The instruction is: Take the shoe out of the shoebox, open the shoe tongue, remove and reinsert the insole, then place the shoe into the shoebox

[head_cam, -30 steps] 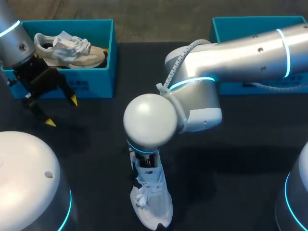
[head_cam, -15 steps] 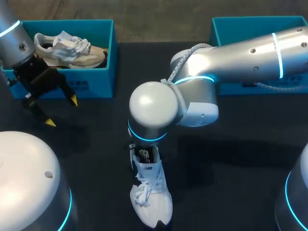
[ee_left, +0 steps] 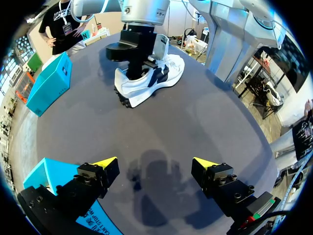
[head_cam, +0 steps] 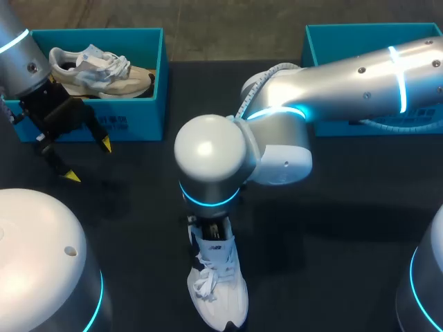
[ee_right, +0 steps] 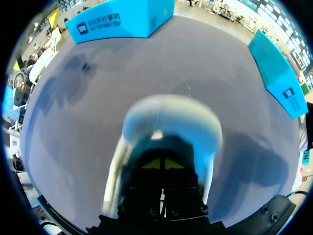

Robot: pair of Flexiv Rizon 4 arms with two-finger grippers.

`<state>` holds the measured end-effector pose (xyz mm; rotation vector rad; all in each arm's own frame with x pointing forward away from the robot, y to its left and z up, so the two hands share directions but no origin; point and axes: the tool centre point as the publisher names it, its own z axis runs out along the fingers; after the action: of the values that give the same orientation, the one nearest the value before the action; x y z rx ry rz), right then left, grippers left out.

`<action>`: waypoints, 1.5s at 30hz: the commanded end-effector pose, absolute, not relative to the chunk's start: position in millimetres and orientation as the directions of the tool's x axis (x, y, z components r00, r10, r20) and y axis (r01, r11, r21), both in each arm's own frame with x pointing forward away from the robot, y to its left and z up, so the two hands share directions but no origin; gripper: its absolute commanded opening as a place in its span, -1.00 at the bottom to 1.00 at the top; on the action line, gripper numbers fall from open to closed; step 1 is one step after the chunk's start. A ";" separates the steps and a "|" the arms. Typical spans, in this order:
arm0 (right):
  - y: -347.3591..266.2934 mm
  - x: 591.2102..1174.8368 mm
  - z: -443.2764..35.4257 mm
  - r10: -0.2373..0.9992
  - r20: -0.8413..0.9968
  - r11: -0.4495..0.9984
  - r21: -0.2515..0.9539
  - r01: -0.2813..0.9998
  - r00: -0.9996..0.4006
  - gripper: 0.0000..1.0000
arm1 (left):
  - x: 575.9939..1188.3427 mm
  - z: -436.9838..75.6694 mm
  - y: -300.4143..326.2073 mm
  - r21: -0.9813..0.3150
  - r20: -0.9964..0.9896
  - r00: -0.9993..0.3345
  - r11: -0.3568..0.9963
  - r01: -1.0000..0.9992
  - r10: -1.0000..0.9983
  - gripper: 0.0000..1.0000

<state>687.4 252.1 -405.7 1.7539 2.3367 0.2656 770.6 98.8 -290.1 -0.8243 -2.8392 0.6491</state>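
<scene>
The dark desk [head_cam: 138, 228] fills most of the head view. My right arm [head_cam: 346, 76] comes in from the upper right and bends down over the lower middle. My left arm [head_cam: 21, 55] stands in the upper left corner.

Two teal shoeboxes sit along the far edge. The left shoebox [head_cam: 131, 117] is at upper left and holds a pale spare shoe [head_cam: 97, 69] lying on its side. The right shoebox [head_cam: 325, 41] is at upper right, partly behind my right arm.

The white shoe [head_cam: 221, 290] stands upright on the desk at lower centre, outside both boxes, toe toward the bottom edge.

My right tool [ee_right: 156, 163] reaches down into the shoe's heel opening. Its yellow tips look pressed together there, though blur hides whether they pinch anything.

My left tool [head_cam: 88, 160] hangs above bare desk just in front of the left shoebox, its fingers spread wide and holding nothing, well apart from the shoe ahead of it.
</scene>
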 end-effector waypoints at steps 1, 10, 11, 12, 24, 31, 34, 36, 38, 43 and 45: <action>247.1 668.2 -410.1 0.962 -0.063 0.271 0.273 0.923 -0.264 -1.00 | 770.3 -289.6 99.1 -0.430 -0.008 -0.845 0.761 0.485 0.534 1.00; 258.6 673.0 -384.5 0.948 -0.086 0.318 0.337 0.886 -0.308 -1.00 | 770.3 -289.6 99.1 -0.430 -0.008 -0.845 0.761 0.485 0.534 1.00; 259.9 674.2 -385.1 0.945 -0.083 0.324 0.337 0.884 -0.316 -1.00 | 770.3 -289.6 99.1 -0.430 -0.008 -0.845 0.761 0.485 0.534 1.00; 260.8 675.4 -387.4 0.944 -0.084 0.328 0.328 0.886 -0.318 -1.00 | 770.3 -289.6 99.1 -0.430 -0.008 -0.845 0.761 0.485 0.534 1.00; 253.4 665.5 -432.1 0.951 -0.003 0.304 0.211 0.929 -0.310 -1.00 | 770.3 -289.6 99.1 -0.430 -0.008 -0.845 0.761 0.485 0.534 1.00; 246.6 647.4 -420.2 0.959 -0.026 0.283 0.206 0.937 -0.284 -1.00 | 770.3 -289.6 99.1 -0.430 -0.008 -0.845 0.761 0.485 0.534 1.00; 249.0 644.0 -404.5 0.957 -0.051 0.289 0.239 0.927 -0.285 -1.00 | 770.3 -289.6 99.1 -0.430 -0.008 -0.845 0.761 0.485 0.534 1.00; 250.6 644.5 -394.1 0.955 -0.062 0.295 0.266 0.918 -0.289 -1.00 | 770.3 -289.6 99.1 -0.430 -0.008 -0.845 0.761 0.485 0.534 1.00; 252.3 646.3 -384.5 0.952 -0.079 0.307 0.283 0.909 -0.297 -1.00 | 770.3 -289.6 99.1 -0.430 -0.008 -0.845 0.761 0.485 0.534 1.00; 255.9 654.4 -365.4 0.942 -0.100 0.334 0.316 0.888 -0.319 -1.00 | 770.3 -289.6 99.1 -0.430 -0.008 -0.845 0.761 0.485 0.534 1.00; 257.6 659.5 -363.1 0.938 -0.101 0.345 0.316 0.884 -0.331 -1.00 | 770.3 -289.6 99.1 -0.430 -0.008 -0.845 0.761 0.485 0.534 1.00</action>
<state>657.4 257.4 -370.8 1.6361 2.3403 0.3059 770.7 98.9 -290.1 -0.8239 -2.8393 0.6493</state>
